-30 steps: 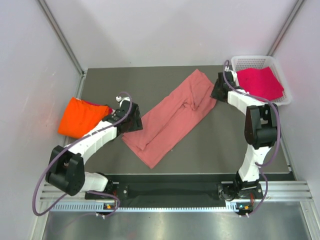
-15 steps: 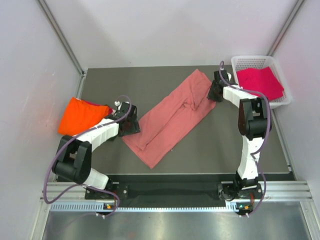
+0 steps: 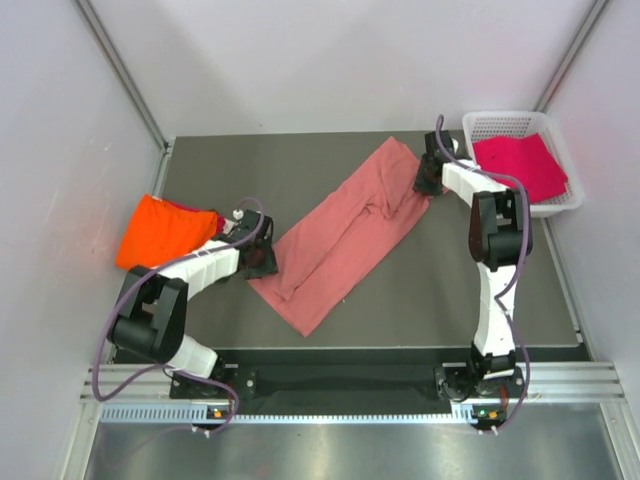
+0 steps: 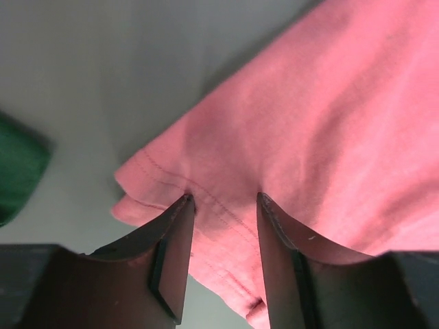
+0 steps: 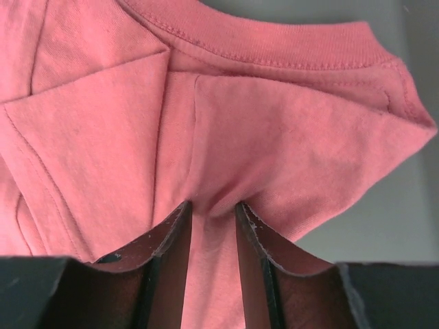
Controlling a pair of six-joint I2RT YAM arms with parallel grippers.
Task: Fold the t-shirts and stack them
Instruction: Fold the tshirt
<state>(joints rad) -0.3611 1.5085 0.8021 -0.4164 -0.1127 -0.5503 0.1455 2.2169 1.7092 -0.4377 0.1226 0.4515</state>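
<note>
The salmon-pink t-shirt [image 3: 345, 235] lies folded into a long strip, diagonally across the dark table. My left gripper [image 3: 262, 262] presses on its near-left end. In the left wrist view the gripper [image 4: 223, 199] is narrowly open, with its fingers astride the stitched hem [image 4: 219, 205]. My right gripper [image 3: 425, 185] is at the far-right collar end. In the right wrist view it [image 5: 212, 205] is closing on a puckered fold of the shirt [image 5: 274, 123]. The orange t-shirt [image 3: 160, 232] lies folded at the left. The magenta t-shirt [image 3: 520, 165] lies in the basket.
The white mesh basket [image 3: 505, 118] stands at the far right corner. A magenta edge [image 3: 188, 208] shows beside the orange shirt. A green patch [image 4: 17, 171] shows at the left of the left wrist view. Pale walls enclose the table on three sides.
Both arms have reached further onto the salmon-pink shirt: the left gripper moved down to its near-left end, the right gripper lowered onto its collar end. The shirt's near end shifted slightly.
</note>
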